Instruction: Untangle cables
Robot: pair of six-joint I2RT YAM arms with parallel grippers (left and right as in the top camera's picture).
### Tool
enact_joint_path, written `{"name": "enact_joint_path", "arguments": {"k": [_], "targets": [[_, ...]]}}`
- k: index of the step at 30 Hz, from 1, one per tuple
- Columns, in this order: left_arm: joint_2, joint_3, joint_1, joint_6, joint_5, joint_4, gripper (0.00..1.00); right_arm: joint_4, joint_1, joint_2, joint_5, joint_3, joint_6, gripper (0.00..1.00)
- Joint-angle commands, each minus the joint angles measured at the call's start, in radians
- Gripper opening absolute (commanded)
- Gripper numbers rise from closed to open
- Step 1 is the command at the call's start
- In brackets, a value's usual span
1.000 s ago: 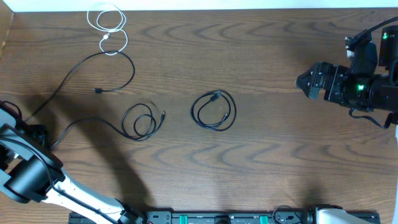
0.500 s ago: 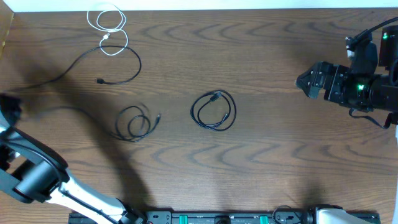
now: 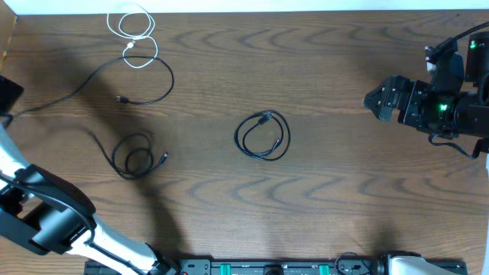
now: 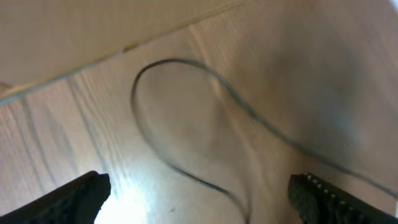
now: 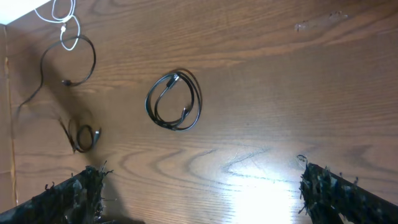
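On the wooden table (image 3: pixel 344 198), your left gripper (image 4: pixel 202 193) hangs at the left edge, jaws spread wide and empty above a blurred black cord (image 4: pixel 171 61), while your right gripper (image 5: pixel 202 190) sits well off to the right, equally agape. The coiled black cable (image 3: pixel 264 118) lies alone at centre and the half-coiled black cable (image 3: pixel 134 156) apart to its left; what looks left to free is the long black cable (image 3: pixel 170 76), whose arc appears to meet the white cable (image 3: pixel 131 34) at its lower loop. Pinch one strand only, clear of that meeting point, and draw it away low and slow so the white loop is not dragged along.
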Motion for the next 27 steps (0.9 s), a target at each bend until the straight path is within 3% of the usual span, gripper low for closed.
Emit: {"name": "enact_joint_path", "arguments": {"k": [1,6,10,13,20,27], "targets": [[0.021,-0.015,0.003,0.009,-0.011,-0.044,0.97,-0.004,0.018,-0.002,-0.008,0.0,0.011,0.99],[0.021,-0.015,0.003,-0.051,0.171,-0.138,0.97,-0.005,0.018,-0.002,-0.008,-0.001,0.01,0.99],[0.024,-0.017,-0.009,-0.178,0.316,-0.238,0.97,-0.004,0.018,-0.002,-0.008,-0.001,0.01,0.99],[0.026,-0.018,-0.043,-0.267,0.327,-0.366,0.97,0.002,0.018,-0.002,-0.008,-0.001,0.005,0.99],[0.026,-0.087,-0.174,-0.276,0.298,-0.576,0.97,0.003,0.018,-0.002,-0.008,-0.001,-0.044,0.99],[0.026,-0.255,-0.31,-0.275,0.304,-0.546,0.97,0.003,0.017,-0.002,-0.007,-0.001,-0.08,0.99]]}}
